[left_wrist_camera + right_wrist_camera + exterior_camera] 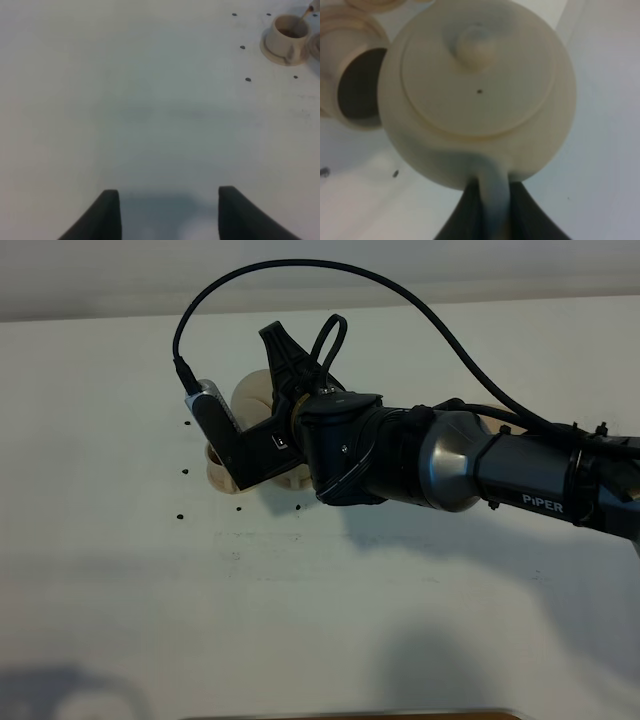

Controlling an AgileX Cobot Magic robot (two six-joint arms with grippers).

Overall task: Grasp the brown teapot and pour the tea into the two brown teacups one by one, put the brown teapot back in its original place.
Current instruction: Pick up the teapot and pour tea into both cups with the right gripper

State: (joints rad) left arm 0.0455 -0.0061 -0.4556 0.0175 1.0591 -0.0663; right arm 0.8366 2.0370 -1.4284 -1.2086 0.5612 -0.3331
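My right gripper [283, 375] reaches across to the left half of the table and is shut on the loop handle of the brown teapot [252, 395]. In the right wrist view the fingers [465, 210] clamp the handle, and the lidded teapot [480, 95] hangs above one teacup [357, 87] with a dark inside. That teacup [287, 32] stands on its saucer, with a thin brown streak running into it. The second teacup's saucer [290, 480] peeks out under the arm. The wide saucer is hidden. My left gripper [169, 210] is open and empty over bare table.
The white table [120, 570] carries a few small dark dots [178, 515] near the cups. My right arm [450, 460] and its black cable [400, 290] span the right half of the scene. A brown edge [400, 716] shows at the table's front.
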